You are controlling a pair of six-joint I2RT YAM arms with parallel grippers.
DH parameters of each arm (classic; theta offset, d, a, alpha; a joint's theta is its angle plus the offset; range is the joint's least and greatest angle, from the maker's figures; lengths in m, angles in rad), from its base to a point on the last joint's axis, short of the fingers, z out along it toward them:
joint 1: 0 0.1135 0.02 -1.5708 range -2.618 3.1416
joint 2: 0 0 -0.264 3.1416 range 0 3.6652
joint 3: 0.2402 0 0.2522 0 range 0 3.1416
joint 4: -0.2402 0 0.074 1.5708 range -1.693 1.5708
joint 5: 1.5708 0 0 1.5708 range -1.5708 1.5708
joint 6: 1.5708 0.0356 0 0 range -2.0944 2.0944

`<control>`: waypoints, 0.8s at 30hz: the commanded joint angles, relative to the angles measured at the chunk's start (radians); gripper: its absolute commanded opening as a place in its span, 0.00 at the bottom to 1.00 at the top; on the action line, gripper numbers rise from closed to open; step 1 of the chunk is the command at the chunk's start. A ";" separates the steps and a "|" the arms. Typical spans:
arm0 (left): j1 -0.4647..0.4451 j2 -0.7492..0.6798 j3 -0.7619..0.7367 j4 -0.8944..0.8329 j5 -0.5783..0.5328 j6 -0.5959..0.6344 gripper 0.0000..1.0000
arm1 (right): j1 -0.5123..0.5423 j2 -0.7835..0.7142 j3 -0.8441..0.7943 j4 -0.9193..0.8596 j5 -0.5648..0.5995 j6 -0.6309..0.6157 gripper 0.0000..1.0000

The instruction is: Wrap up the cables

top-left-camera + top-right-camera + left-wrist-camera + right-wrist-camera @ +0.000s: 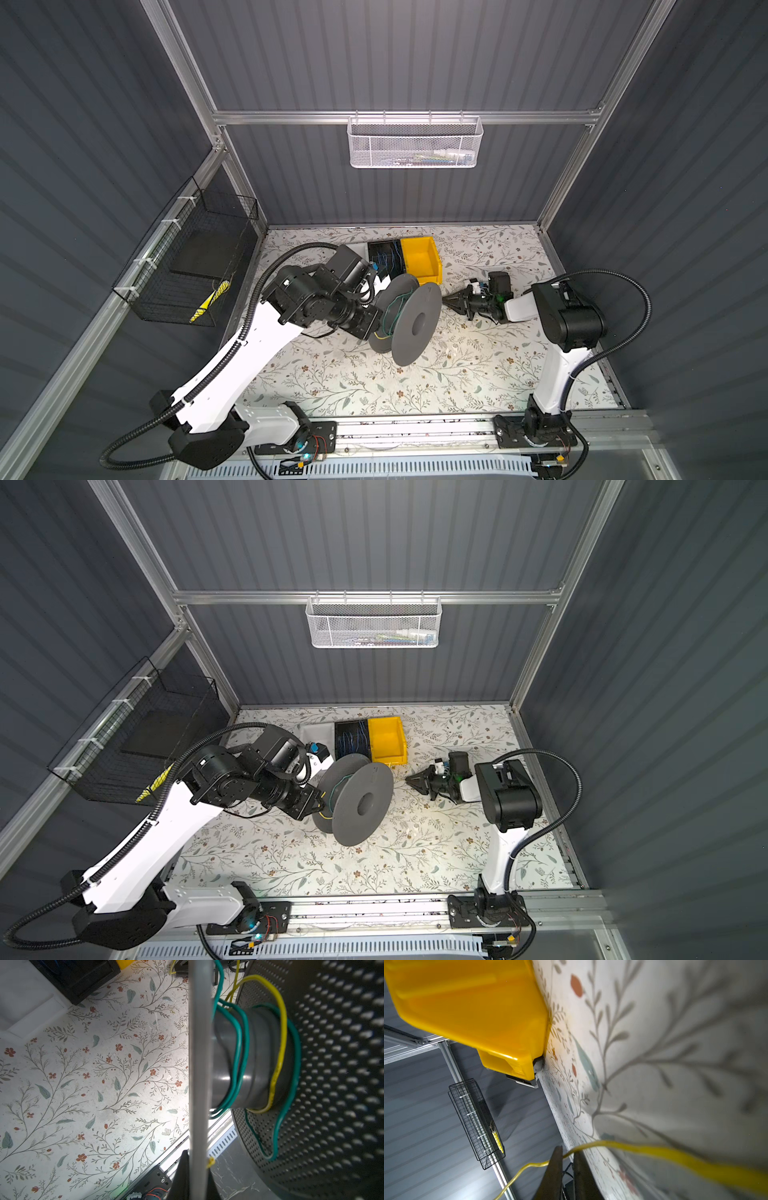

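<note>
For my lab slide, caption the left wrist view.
The left tool clamps the gray spool by its flange; green wire and yellow cable loop loosely around its hub.

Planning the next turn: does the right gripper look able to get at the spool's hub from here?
Probably not head-on: the spool's flange facing it stands between the right gripper and the hub. Going over the rim looks free; the left gripper clamps only the far flange.
</note>
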 commanded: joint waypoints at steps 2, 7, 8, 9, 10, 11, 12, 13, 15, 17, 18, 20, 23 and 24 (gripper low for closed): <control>-0.001 -0.032 0.009 0.015 0.052 0.035 0.00 | -0.008 -0.031 0.008 -0.018 0.009 -0.004 0.11; -0.001 -0.032 0.014 0.002 0.054 0.042 0.00 | -0.018 -0.041 -0.011 -0.012 0.018 -0.004 0.04; -0.001 -0.032 0.014 0.000 0.055 0.045 0.00 | -0.022 -0.044 -0.014 -0.016 0.023 -0.004 0.00; 0.000 -0.033 0.013 -0.002 0.054 0.046 0.00 | -0.026 -0.051 -0.017 -0.018 0.031 -0.003 0.00; -0.002 -0.032 0.014 -0.004 0.049 0.048 0.00 | -0.028 -0.054 -0.017 -0.018 0.032 -0.004 0.00; -0.001 -0.032 0.013 -0.005 0.043 0.047 0.00 | -0.030 -0.058 -0.015 -0.018 0.026 -0.003 0.00; -0.001 -0.032 0.012 -0.004 0.041 0.047 0.00 | -0.032 -0.067 -0.015 -0.022 0.019 -0.003 0.01; -0.001 -0.032 0.011 -0.001 0.041 0.048 0.00 | -0.033 -0.080 -0.018 -0.028 0.019 -0.003 0.06; 0.000 -0.028 0.010 0.003 0.041 0.048 0.00 | -0.033 -0.119 -0.023 -0.040 0.006 -0.004 0.23; -0.001 -0.023 0.010 0.001 0.037 0.051 0.00 | -0.028 -0.157 -0.027 -0.054 -0.017 -0.004 0.51; -0.001 -0.021 0.010 0.001 0.036 0.052 0.00 | -0.027 -0.175 -0.030 -0.064 -0.029 -0.004 0.59; 0.000 -0.019 0.007 0.004 0.034 0.054 0.00 | -0.017 -0.217 -0.040 -0.086 -0.043 -0.004 0.65; -0.001 -0.014 0.006 0.006 0.025 0.054 0.00 | -0.013 -0.289 -0.064 -0.131 -0.049 -0.004 0.73; -0.001 -0.015 0.004 0.008 0.021 0.054 0.00 | -0.013 -0.315 -0.073 -0.151 -0.050 -0.004 0.77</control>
